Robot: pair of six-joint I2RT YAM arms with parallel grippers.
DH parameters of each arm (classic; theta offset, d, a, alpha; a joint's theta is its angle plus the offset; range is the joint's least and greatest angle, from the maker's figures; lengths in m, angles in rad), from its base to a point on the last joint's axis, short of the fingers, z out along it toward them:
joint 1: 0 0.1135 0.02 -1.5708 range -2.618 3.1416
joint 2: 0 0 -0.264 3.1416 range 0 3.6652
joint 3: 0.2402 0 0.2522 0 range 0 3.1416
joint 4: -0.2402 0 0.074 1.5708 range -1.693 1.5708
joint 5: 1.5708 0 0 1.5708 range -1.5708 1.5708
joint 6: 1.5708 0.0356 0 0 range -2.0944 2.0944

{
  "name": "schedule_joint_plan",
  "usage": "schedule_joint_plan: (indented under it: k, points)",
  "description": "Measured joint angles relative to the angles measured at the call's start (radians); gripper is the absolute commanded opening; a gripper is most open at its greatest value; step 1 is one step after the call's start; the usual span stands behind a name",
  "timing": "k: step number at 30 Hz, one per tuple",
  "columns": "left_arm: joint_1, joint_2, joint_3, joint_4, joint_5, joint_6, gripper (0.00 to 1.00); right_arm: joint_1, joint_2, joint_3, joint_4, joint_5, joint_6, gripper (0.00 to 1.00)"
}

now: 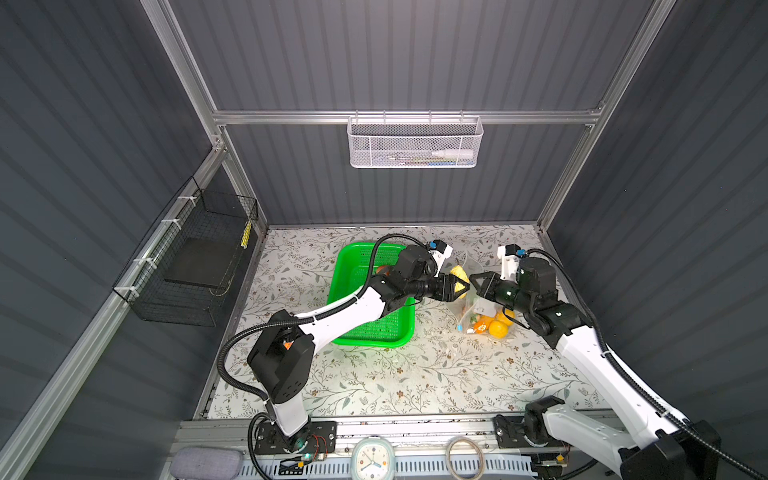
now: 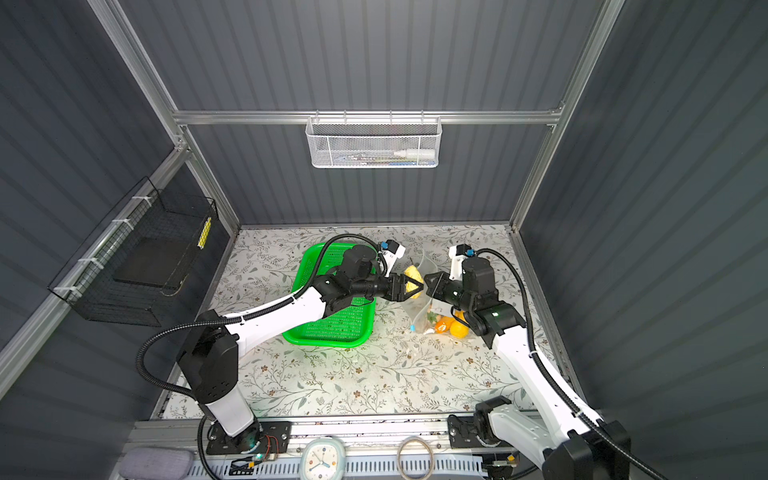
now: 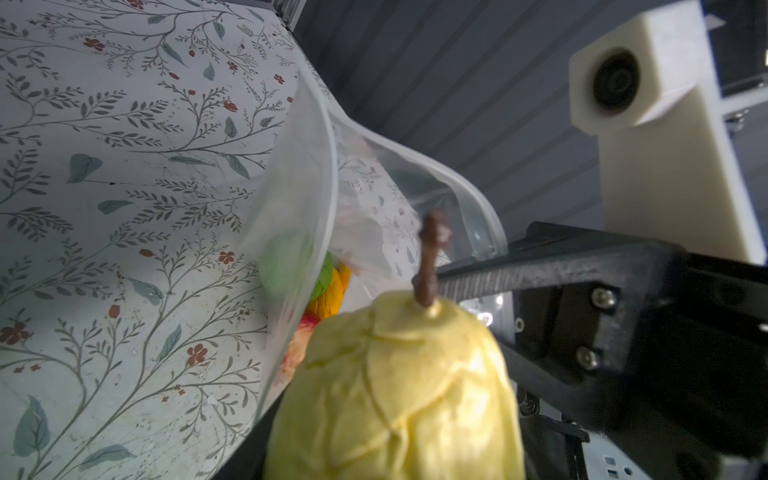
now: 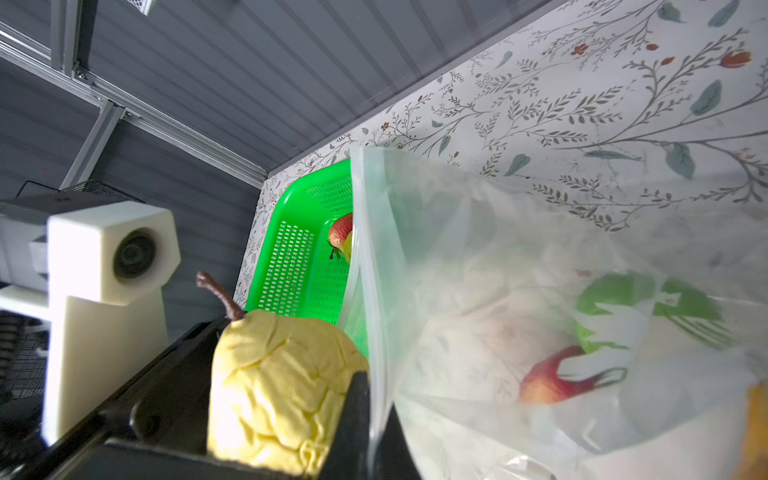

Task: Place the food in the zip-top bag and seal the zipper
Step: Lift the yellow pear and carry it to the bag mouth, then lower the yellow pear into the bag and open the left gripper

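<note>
A: Where is the piece, taking the green basket (image 1: 374, 328) as datum?

B: The yellow toy fruit (image 3: 395, 395) is past the basket's rim, on the side toward the right arm and raised off the table. It sits at the mouth of the zip-top bag (image 4: 478, 291). The left gripper (image 1: 462, 286) has its jaws part-way apart, clamped across the fruit's body with the brown stem clear.

A: And the right gripper (image 1: 473, 281)?

B: Its jaws are fully closed, pinching the bag's mouth edge and holding it up. The bag stands just beside the basket. Orange and yellow round fruits (image 1: 496, 328) lie at its bottom.

A: How will it handle?

B: The fruit's skin is crinkled and looks soft and light, probably foam. Grip it across the widest part, never by the stem. The bag film looks thin, floppy and slippery, so the zipper strip (image 3: 469, 183) is likely the only stiff place to hold it. The slider tab (image 2: 412, 328) is tiny and light blue, low at the end of the mouth facing the basket. It calls for a fingertip pinch.

A: What is left?

B: One red-and-yellow fruit (image 4: 341, 232) lies in the basket, and the mouth is unsealed.
</note>
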Motion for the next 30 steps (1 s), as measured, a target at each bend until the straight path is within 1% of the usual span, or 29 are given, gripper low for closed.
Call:
schedule_joint_plan:
  k: [4, 10, 16, 20, 23, 30]
  points:
    - [-0.005, 0.031, 0.004, -0.028, -0.026, 0.001, 0.59, 0.0, 0.0, -0.005, 0.008, -0.005, 0.0, 0.0]
    - [-0.034, 0.105, 0.085, -0.17, -0.108, 0.052, 0.61, 0.0, 0.0, -0.014, 0.021, -0.014, 0.002, 0.0]
    - [-0.051, 0.11, 0.139, -0.27, -0.177, 0.093, 0.63, 0.0, 0.0, -0.015, 0.022, -0.018, 0.004, 0.0]
    - [-0.059, 0.134, 0.191, -0.333, -0.228, 0.114, 0.65, 0.0, 0.0, -0.021, 0.029, -0.02, 0.012, 0.0]
    - [-0.064, 0.148, 0.203, -0.37, -0.257, 0.119, 0.65, 0.0, 0.0, -0.036, 0.047, -0.021, 0.024, 0.0]
    - [-0.065, 0.177, 0.222, -0.43, -0.287, 0.119, 0.69, 0.003, 0.0, -0.058, 0.066, -0.024, 0.044, 0.0]
